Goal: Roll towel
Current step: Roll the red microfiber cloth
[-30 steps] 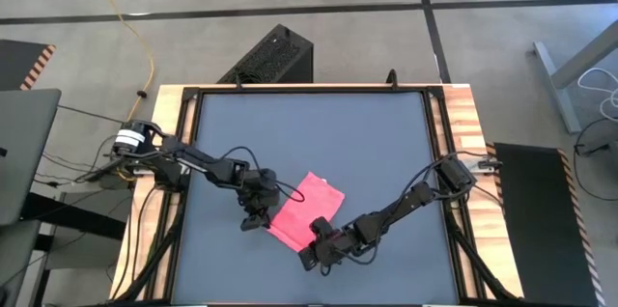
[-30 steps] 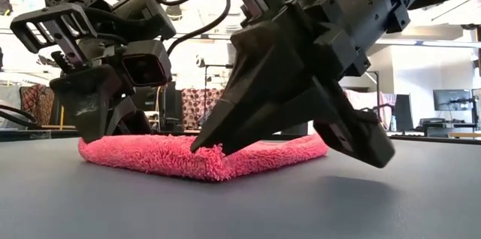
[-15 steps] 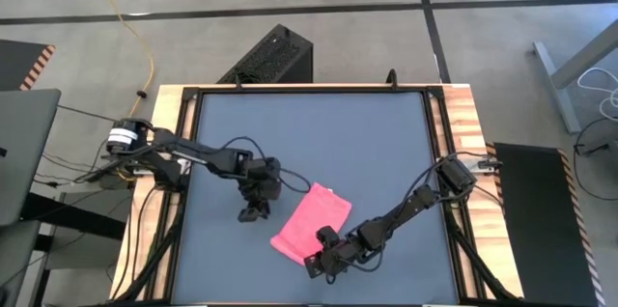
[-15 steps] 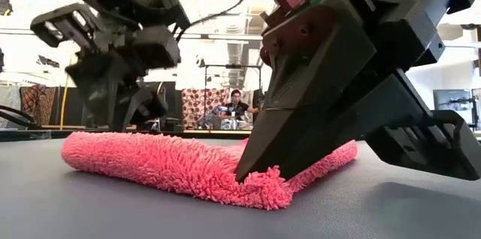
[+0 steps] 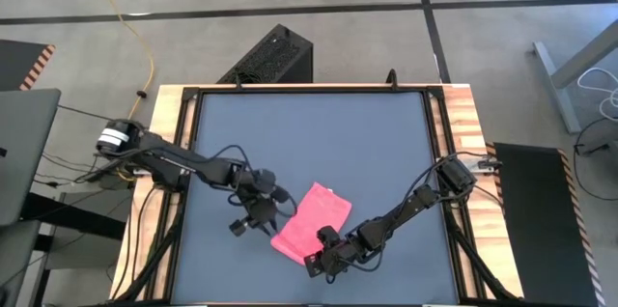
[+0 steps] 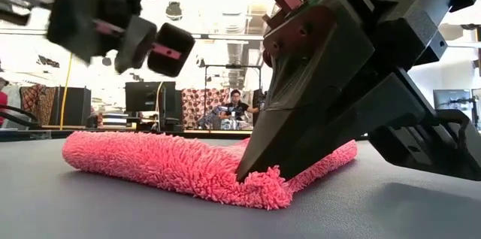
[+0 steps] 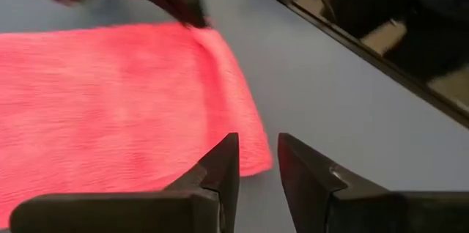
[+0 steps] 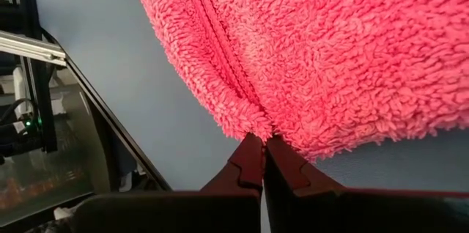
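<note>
The pink-red towel point(image 5: 311, 218) lies as a folded strip on the grey mat, slanting from far right to near left; it also shows in the low view point(image 6: 165, 165). My right gripper point(image 5: 318, 250) is down at the strip's near end, shut on it. My left gripper point(image 5: 265, 212) hovers above the mat just left of the towel. Its fingers point(image 7: 258, 161) stand a little apart with nothing between them. It is lifted and blurred in the low view point(image 6: 113, 32). My right gripper pinches the towel's near edge point(image 8: 253, 121) between its two shut fingertips, where two layers meet along a seam. The fingers point(image 6: 259, 165) slant down from above. The pinched corner point(image 6: 264, 188) is bunched on the mat, and the rest of the strip lies flat.
The mat is framed by black rails and wooden side strips point(image 5: 463, 124). A black box point(image 5: 272, 56) stands on the floor beyond the far edge. There is bare mat across the far half point(image 5: 319, 133). A person point(image 6: 237, 102) sits far back in the room.
My right gripper has moved only slightly toward the table's near edge with the towel's end. The strip has slid a little that way and then stayed. My left gripper has come off the towel's left end and risen.
</note>
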Robot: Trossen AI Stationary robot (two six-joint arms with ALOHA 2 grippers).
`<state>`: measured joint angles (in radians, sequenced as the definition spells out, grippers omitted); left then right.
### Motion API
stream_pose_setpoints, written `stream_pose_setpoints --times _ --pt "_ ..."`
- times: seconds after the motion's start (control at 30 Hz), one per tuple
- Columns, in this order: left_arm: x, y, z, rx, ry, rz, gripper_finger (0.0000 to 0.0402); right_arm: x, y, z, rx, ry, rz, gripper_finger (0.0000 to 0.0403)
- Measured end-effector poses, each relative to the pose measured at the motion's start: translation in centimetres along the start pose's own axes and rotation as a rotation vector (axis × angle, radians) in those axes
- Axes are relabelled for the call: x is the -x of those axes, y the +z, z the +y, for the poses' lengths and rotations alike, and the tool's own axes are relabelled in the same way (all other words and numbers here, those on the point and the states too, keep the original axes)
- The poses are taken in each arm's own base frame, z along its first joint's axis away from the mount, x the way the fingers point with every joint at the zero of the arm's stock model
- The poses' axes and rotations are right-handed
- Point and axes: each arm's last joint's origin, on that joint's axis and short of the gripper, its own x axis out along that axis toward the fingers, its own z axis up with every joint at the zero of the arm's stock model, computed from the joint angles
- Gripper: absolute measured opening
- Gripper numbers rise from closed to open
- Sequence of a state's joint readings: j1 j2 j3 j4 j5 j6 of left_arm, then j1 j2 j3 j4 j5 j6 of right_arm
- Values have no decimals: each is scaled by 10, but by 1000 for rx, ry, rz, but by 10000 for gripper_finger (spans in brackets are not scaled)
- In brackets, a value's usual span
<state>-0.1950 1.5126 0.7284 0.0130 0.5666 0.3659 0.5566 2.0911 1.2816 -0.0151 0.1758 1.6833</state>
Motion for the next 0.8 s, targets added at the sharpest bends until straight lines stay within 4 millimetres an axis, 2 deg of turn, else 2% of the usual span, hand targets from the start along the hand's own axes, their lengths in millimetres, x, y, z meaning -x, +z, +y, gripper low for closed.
stream_pose_setpoints --times 0.17,0.3,0.43,0.8 --pt "-22 -4 -17 -82 -63 56 107 0 0 0 6 -5 -6 18" --pt "-35 -6 -27 -145 31 136 130 0 0 0 15 -6 -9 18" --pt "-39 -1 -30 -149 173 150 150 0 0 -1 18 -9 -10 18" --pt "-43 -3 -31 -82 161 152 168 0 1 -2 19 -18 -12 18"
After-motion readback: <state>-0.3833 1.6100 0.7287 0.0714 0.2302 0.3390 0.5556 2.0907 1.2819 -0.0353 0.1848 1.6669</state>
